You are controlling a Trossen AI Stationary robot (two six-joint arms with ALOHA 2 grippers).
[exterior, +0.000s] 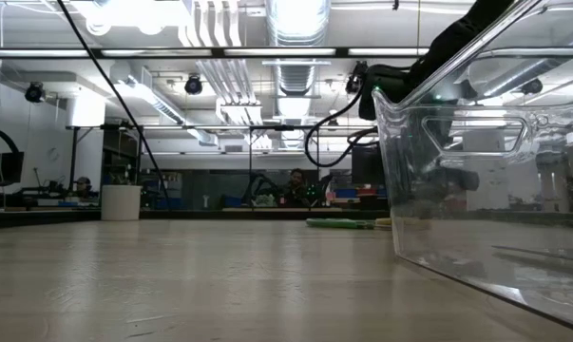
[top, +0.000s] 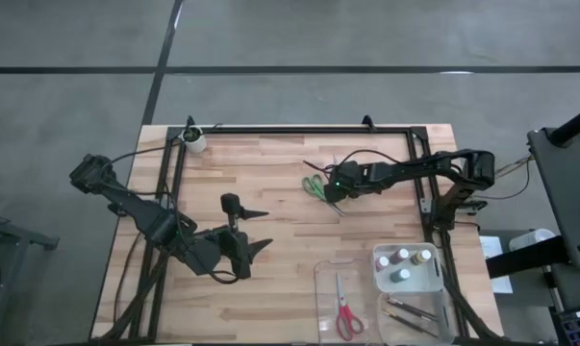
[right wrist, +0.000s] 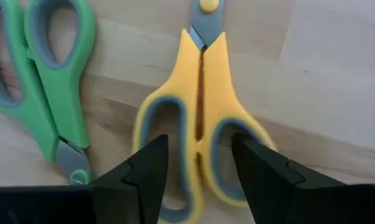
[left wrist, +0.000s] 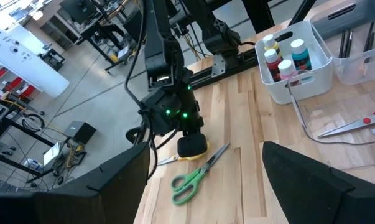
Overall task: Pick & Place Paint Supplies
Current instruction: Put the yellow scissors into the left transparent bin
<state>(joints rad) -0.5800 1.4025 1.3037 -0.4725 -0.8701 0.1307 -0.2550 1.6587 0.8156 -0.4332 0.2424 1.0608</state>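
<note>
Yellow-handled scissors [right wrist: 199,106] lie flat on the wooden table, with green-handled scissors [right wrist: 50,81] right beside them. My right gripper [right wrist: 199,177] points steeply down over the yellow handles, open, with one dark finger above each handle loop. In the high view it [top: 336,188] stands at the table's middle right and covers most of the yellow pair; the green pair [top: 314,185] shows just to its left. My left gripper [top: 259,231] hangs open above the table's near left part, with nothing between its fingers. My right gripper comes at the yellow scissors' handle loops [right wrist: 175,124] from above, its fingers astride the inner bars of the two loops. I cannot tell whether the fingertips [right wrist: 147,168] touch the handles. The scissors lie flat on the table.
At the near right, a white bin [top: 405,281] holds paint bottles [left wrist: 280,53]. Beside it a clear tray [top: 325,288] holds red scissors [top: 345,309], and a separate clear bin holds thin brushes [top: 410,312]. A white cup [top: 194,142] stands at the far left corner. A black frame [top: 299,129] borders the table.
</note>
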